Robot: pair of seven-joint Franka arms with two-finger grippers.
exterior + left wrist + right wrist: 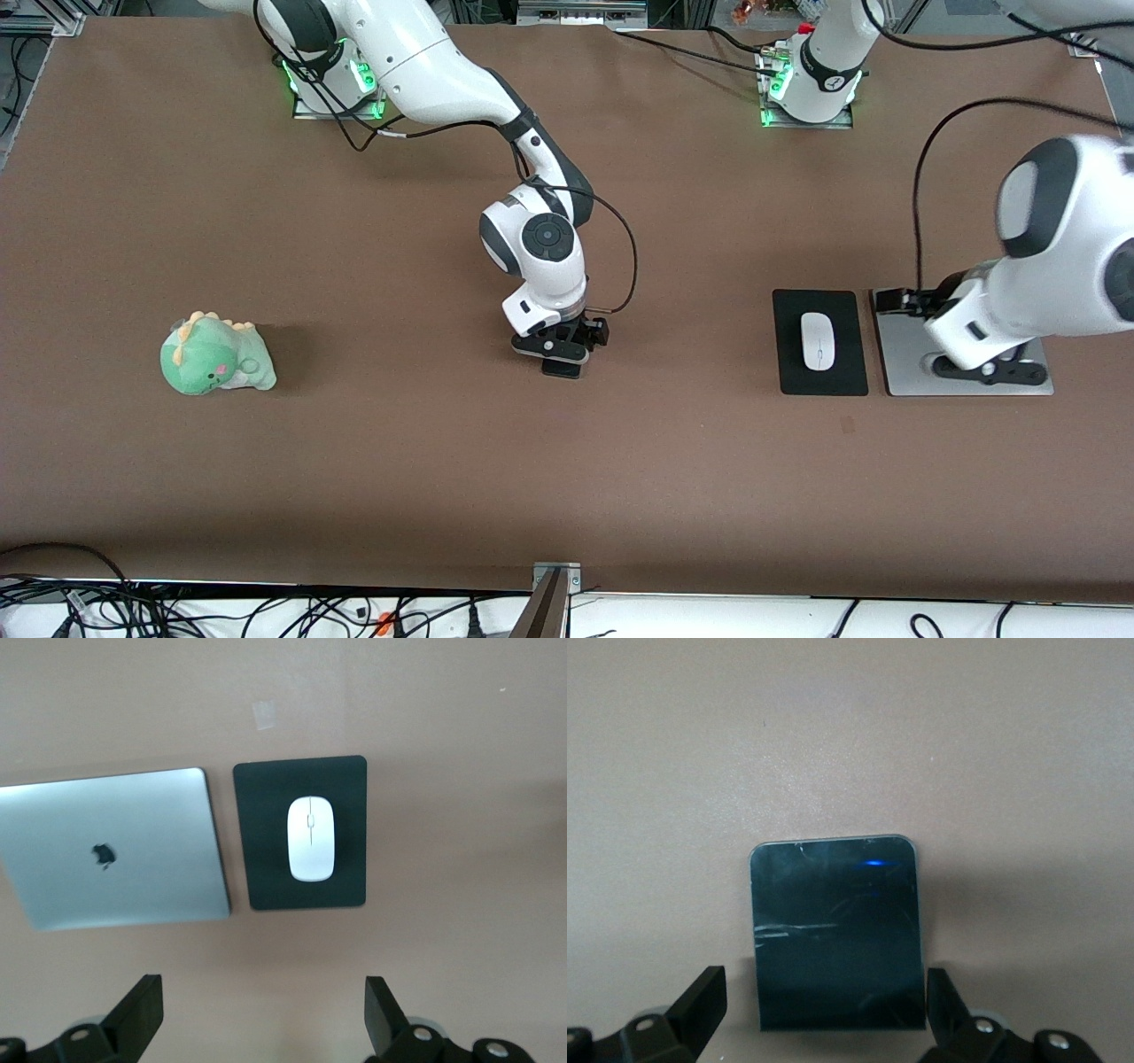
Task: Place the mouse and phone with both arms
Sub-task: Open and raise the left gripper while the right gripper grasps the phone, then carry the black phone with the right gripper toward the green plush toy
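The white mouse (818, 341) lies on a black mouse pad (820, 377) toward the left arm's end of the table; it also shows in the left wrist view (311, 839). My left gripper (983, 370) hangs over a silver laptop (904, 350) beside the pad, open and empty (261, 1019). My right gripper (564, 357) is down at the middle of the table. The black phone (837, 930) lies flat on the table between its open fingers (700, 1001), with a gap showing at one finger. In the front view the phone is mostly hidden under that gripper.
A green dinosaur plush (217, 354) sits toward the right arm's end of the table. The closed laptop (115, 850) lies right beside the mouse pad (301, 780). A small pale tape mark (262, 715) is on the table near the pad.
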